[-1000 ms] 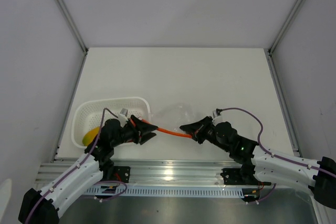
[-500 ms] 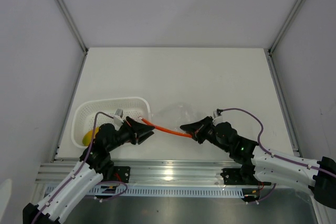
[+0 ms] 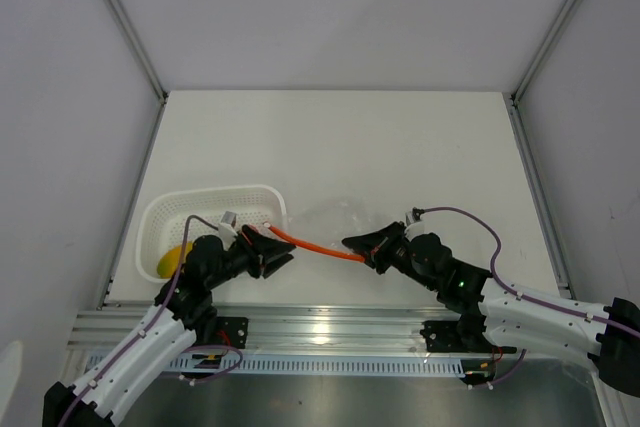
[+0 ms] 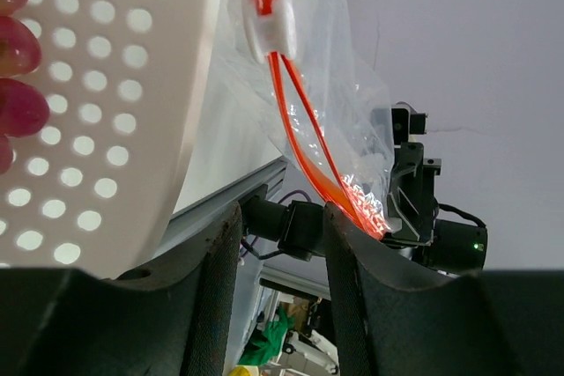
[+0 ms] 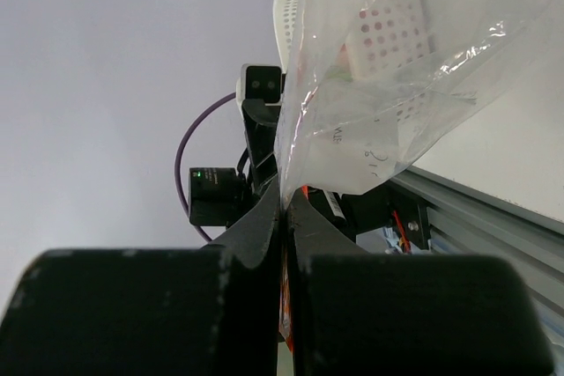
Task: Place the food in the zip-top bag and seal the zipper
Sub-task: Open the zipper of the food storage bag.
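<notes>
The clear zip-top bag (image 3: 335, 217) lies right of the white basket (image 3: 165, 212). Its orange-red zipper (image 3: 315, 246) stretches between my two grippers. My right gripper (image 3: 352, 244) is shut on the zipper's right end; the right wrist view shows the pinch (image 5: 284, 209) with the bag (image 5: 397, 59) hanging above it. My left gripper (image 3: 272, 252) is open beside the zipper's left end, holding nothing. In the left wrist view its gap (image 4: 282, 217) is empty, with the zipper (image 4: 308, 147) and white slider (image 4: 269, 28) beyond. The mango (image 3: 172, 260) and the grapes (image 4: 18, 77) lie in the basket. The apple and peach are hidden.
The basket wall (image 4: 106, 85) fills the left of the left wrist view, close to that gripper. The aluminium rail (image 3: 330, 322) runs along the table's near edge below both grippers. White enclosure walls stand on both sides.
My left gripper was at the zipper's left end a second ago; it has drawn back a little to the left and now stands open off the strip. The right gripper has not moved.
</notes>
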